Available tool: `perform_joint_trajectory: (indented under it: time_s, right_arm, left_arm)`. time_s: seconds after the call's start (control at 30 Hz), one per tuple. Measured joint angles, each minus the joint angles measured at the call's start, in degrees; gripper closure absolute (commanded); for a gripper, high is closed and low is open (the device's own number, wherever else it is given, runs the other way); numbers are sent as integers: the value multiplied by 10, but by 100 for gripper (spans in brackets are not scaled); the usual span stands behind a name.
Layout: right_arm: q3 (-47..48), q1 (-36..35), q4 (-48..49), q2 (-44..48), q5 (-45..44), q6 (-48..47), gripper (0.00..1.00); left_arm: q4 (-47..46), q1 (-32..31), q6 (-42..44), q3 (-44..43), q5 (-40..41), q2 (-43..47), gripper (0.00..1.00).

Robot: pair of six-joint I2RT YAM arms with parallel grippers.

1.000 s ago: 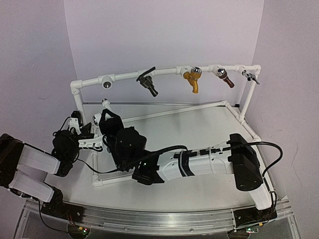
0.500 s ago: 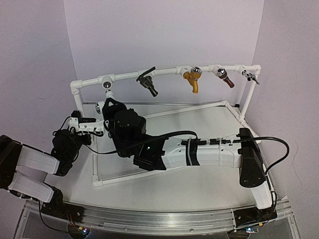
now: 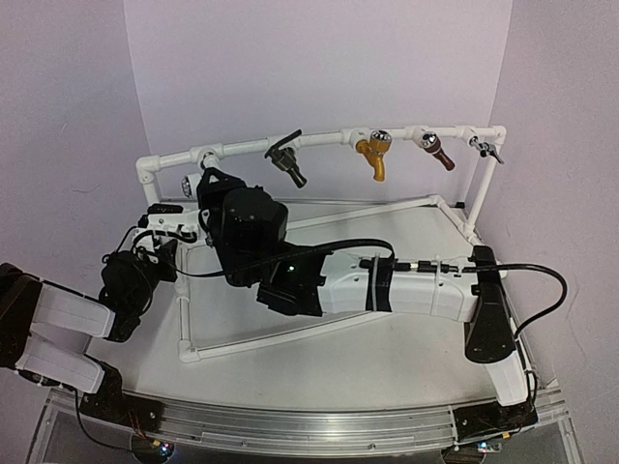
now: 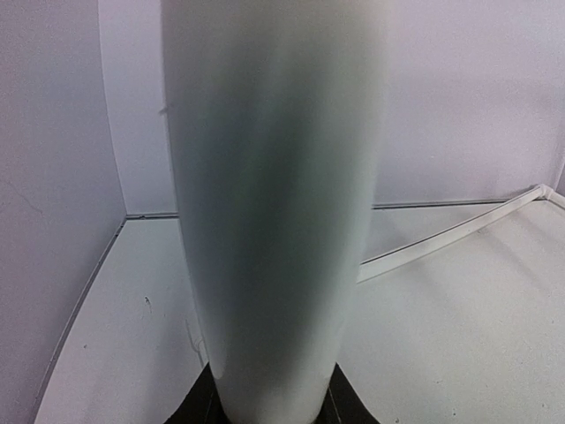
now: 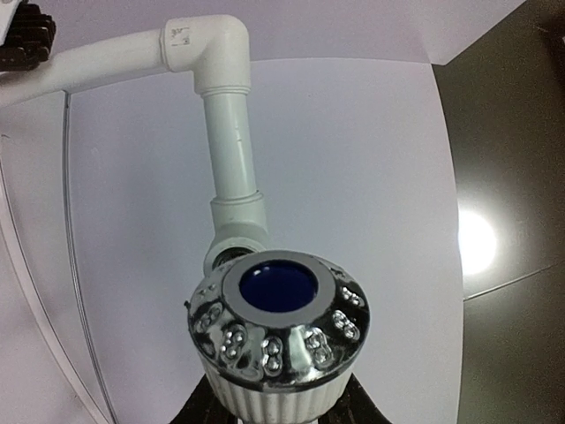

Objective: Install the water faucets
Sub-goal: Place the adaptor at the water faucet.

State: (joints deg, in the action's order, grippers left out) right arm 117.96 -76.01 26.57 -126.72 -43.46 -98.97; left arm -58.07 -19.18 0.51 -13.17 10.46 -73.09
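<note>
White faucet [image 5: 278, 327], pinched in the right gripper [image 5: 278, 399], could enter the rail socket [image 5: 234, 252] crooked and jam, though the left gripper [image 4: 269, 411] clamps the frame pipe [image 4: 274, 203].

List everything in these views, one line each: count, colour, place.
pipe frame: 1, white, on the table
black tap: 1, black, top rail, left of centre
gold tap: 1, yellow, mid rail
brown tap: 1, brown, right of gold tap
grey tap: 1, grey, rail's right end
white tap: 1, white, chrome knob, by the rail's left end
left pincer: 1, black, shut on a frame pipe
right pincer: 1, black, shut on white tap
</note>
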Motion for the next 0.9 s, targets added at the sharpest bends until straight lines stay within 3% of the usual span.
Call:
perform_joint_trajectory:
  time_s: [0.9]
  right_arm:
    - [7, 7, -40, 0, 22, 59, 100]
  left_arm:
    - [1, 1, 0, 0, -3, 1, 100]
